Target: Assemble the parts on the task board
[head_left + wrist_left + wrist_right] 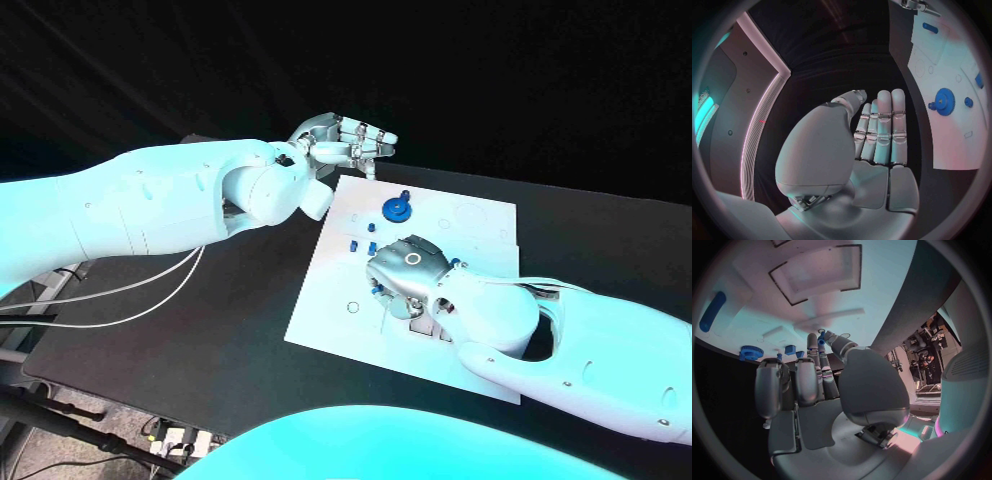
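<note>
The white task board (476, 225) lies in the middle of the black table. A blue gear (395, 208) stands near its far edge, and small blue parts (372, 246) sit just in front of it. My right hand (411, 275) hovers low over the board's middle. In the right wrist view its thumb and a finger pinch a small blue part (821, 339) at their tips. My left hand (343, 140) is raised beyond the board's far left corner; its fingers (882, 125) are stretched out straight and hold nothing. The gear (944, 101) is also in the left wrist view.
A rectangular outline (817, 270) is marked on the board, and a long blue cylinder (712, 311) lies on the board nearby. Two small blue blocks (790, 349) stand beside the gear (751, 351). Cables (130, 300) hang off the table's left side.
</note>
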